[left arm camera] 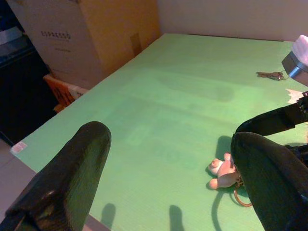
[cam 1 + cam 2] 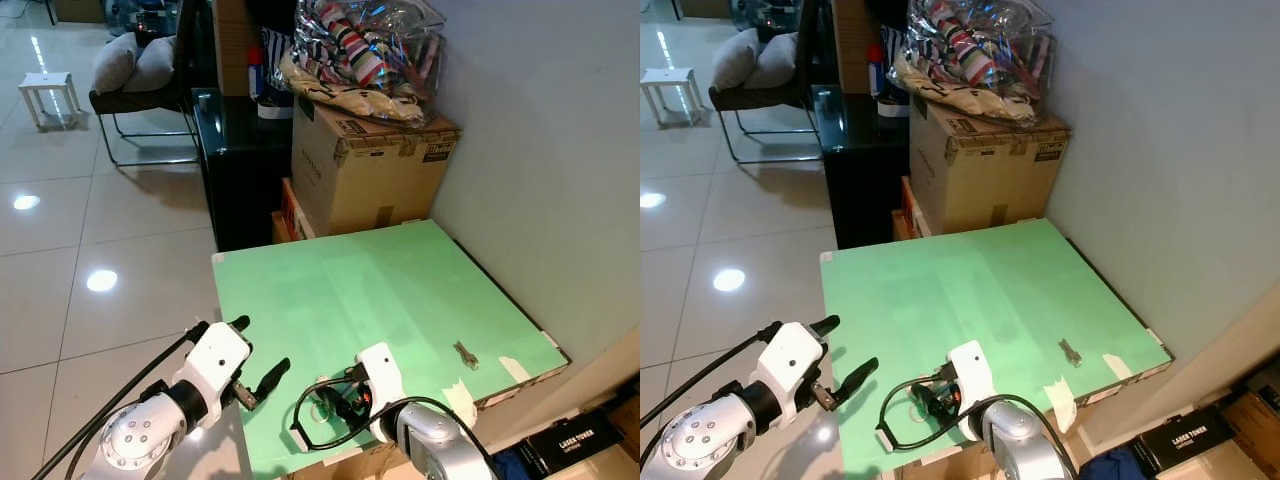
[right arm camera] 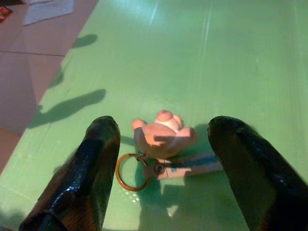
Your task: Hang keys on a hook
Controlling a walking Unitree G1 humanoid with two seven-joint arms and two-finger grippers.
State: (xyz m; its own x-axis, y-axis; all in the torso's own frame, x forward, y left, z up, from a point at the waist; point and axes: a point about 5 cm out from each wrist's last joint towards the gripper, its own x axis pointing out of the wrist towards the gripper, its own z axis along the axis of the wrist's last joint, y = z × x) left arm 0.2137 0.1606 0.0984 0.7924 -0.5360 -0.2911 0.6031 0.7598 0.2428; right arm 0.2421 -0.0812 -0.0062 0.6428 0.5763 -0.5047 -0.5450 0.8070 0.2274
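Observation:
A pink bear keychain (image 3: 163, 134) with a brass ring (image 3: 126, 172) and a pale tag lies on the green board (image 2: 360, 290), close to its near edge. My right gripper (image 3: 163, 129) is open and low over the board, with one finger on each side of the bear and touching neither. In the left wrist view the bear (image 1: 220, 173) lies off to the right of my left gripper (image 2: 258, 350), which is open at the board's near left edge. A small bunch of metal keys (image 2: 465, 353) lies apart, on the board's right side near the wall.
A cardboard box (image 2: 370, 165) with a clear bag of clothes (image 2: 365, 50) on top stands behind the board, beside a black cabinet (image 2: 240, 160). A grey wall (image 2: 540, 150) runs along the right. A chair (image 2: 140, 70) and a white stool (image 2: 48, 95) stand on the tiled floor.

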